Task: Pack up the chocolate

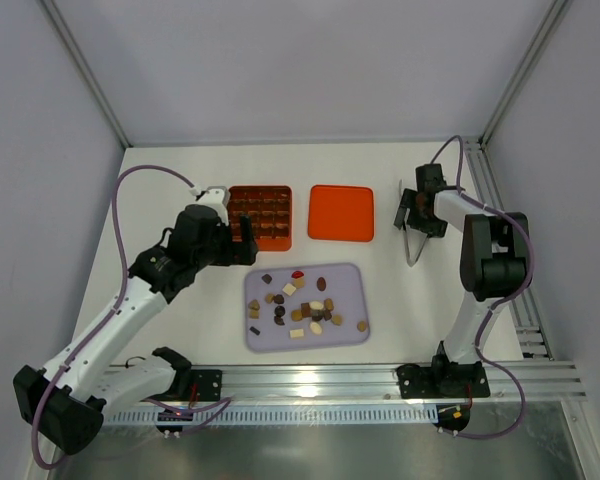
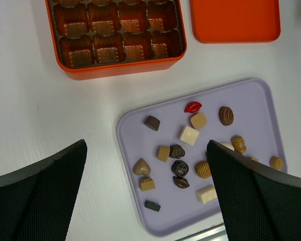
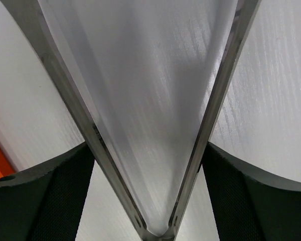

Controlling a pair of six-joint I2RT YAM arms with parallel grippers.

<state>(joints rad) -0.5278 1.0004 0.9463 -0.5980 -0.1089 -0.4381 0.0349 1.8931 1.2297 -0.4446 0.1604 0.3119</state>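
Observation:
The chocolate (image 1: 305,305) is several small brown, tan, cream and one red piece scattered on a lilac tray (image 1: 260,340) in the middle of the table. From the left wrist I see the chocolate (image 2: 188,135) on the tray (image 2: 251,100). My left gripper (image 1: 248,240) (image 2: 146,145) hovers open over the orange box's front left part, holding nothing. My right gripper (image 1: 417,215) (image 3: 148,145) is at the far right, its fingers closing around both arms of metal tongs (image 3: 65,90) (image 1: 410,250).
An orange gridded box (image 1: 261,216) (image 2: 115,45) stands just behind the tray, its visible cells holding no pieces. A flat orange lid (image 1: 341,212) (image 2: 236,20) lies to its right. An aluminium rail (image 1: 380,380) runs along the near edge.

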